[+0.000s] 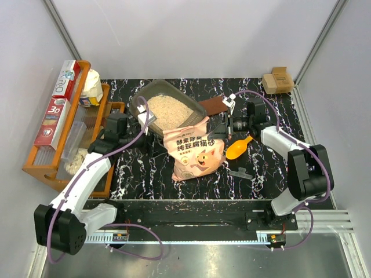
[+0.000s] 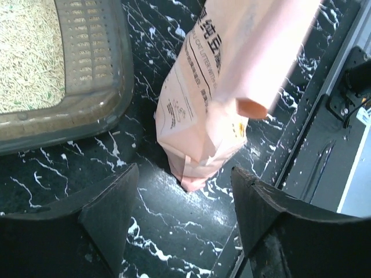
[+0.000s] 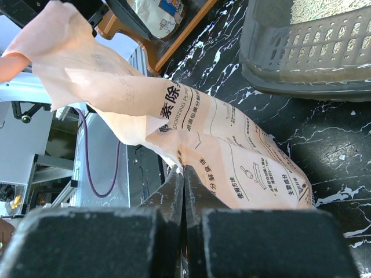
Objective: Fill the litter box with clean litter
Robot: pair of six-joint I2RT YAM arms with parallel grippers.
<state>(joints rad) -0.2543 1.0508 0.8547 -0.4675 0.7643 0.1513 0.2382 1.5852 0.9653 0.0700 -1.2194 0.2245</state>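
at frame center, pink bag (image 1: 194, 153) printed "纯豆腐猫砂", pinched by right gripper (image 3: 183, 174); left gripper (image 2: 184, 174) spread wide beside it; above, litter box (image 1: 144, 94) with clean litter (image 1: 168, 110).

Left gripper (image 2: 184, 176) gapes; right gripper (image 3: 183, 175) pinched closed.

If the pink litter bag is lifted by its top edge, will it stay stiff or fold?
The pink bag likely folds: its top is creased and limp. Its fuller bottom looks weighty, so it may sag.
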